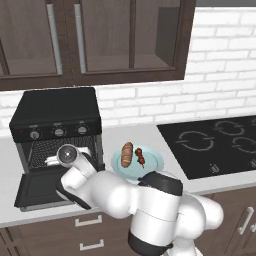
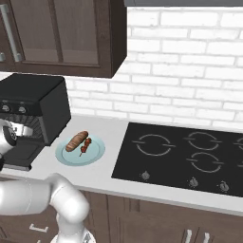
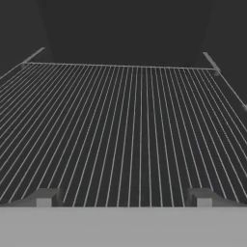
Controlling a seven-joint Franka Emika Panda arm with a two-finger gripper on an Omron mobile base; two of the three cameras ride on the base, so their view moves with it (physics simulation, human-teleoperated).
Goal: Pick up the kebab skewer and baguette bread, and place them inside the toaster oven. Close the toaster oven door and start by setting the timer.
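Jaws stand wide apart and hold nothing: in the hand view the gripper [image 3: 124,198] shows its two tips at the bottom edge, far from each other, looking along the bare wire rack [image 3: 125,130] inside the toaster oven [image 1: 56,120]. In the left base view the toaster oven door [image 1: 42,187] lies folded down flat toward six o'clock, and the arm reaches in over it. A pale blue plate [image 1: 155,161] sits on the counter just beside the oven, at about three o'clock from its mouth. On it the baguette bread [image 1: 127,154] and the kebab skewer [image 1: 140,158] lie side by side, nearly touching, the loaf nearer the oven; both long axes run roughly twelve to six. My reading is that nothing is loaded yet, so the hand must back out and swing toward three o'clock, closing across the thin stick.
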